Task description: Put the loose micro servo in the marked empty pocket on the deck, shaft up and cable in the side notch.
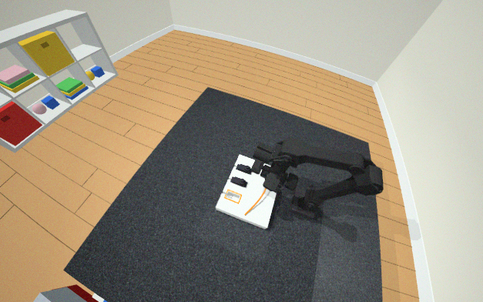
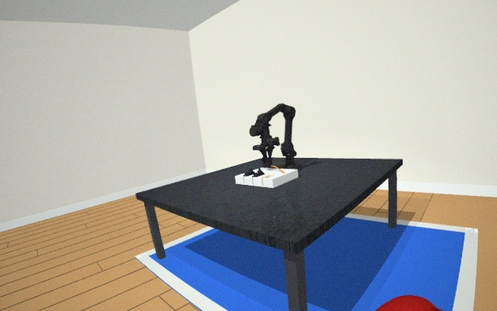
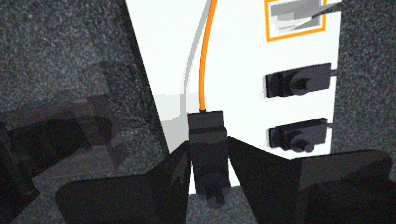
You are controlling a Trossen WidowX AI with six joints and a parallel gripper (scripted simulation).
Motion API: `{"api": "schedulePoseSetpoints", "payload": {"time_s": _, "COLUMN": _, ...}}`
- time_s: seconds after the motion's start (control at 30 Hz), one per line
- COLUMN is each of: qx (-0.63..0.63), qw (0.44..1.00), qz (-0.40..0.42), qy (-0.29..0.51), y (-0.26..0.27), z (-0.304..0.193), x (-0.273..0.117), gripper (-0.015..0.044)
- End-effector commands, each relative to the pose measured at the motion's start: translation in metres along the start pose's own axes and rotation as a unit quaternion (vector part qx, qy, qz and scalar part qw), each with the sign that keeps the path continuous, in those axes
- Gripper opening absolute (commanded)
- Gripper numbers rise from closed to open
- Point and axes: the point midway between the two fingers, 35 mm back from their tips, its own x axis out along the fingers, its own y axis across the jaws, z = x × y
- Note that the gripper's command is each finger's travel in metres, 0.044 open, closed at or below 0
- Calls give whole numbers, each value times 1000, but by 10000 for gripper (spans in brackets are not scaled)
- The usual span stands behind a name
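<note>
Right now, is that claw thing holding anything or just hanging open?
Tool: closed on the loose micro servo, its orange cable trailing across the white deck.

In the wrist view the gripper [image 3: 207, 165] runs off the bottom edge, so its fingers show only in part, and they cover both flanks of the servo [image 3: 207, 150] they are clamped on. The orange cable [image 3: 206, 55] leaves by the top edge, as does the orange-framed pocket [image 3: 296, 20]. From above, the arm [image 1: 320, 162] hides the deck's [image 1: 259, 216] far right corner and the servo itself. In the exterior view the parts on the deck are too small to tell apart.
</note>
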Motion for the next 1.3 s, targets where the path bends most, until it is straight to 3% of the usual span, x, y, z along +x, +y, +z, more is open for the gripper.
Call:
{"api": "schedulePoseSetpoints", "payload": {"time_s": 0.0, "qx": 2, "qw": 1000, "qz": -2, "qy": -2, "y": 1, "z": 1, "x": -5, "gripper": 0}}
{"api": "schedulePoseSetpoints", "payload": {"time_s": 0.63, "qx": 2, "qw": 1000, "qz": -3, "qy": -2, "y": -34, "z": 2, "x": -6, "gripper": 0}}
{"api": "schedulePoseSetpoints", "payload": {"time_s": 1.27, "qx": 2, "qw": 1000, "qz": -3, "qy": -5, "y": -27, "z": 79, "x": -6, "gripper": 0}}
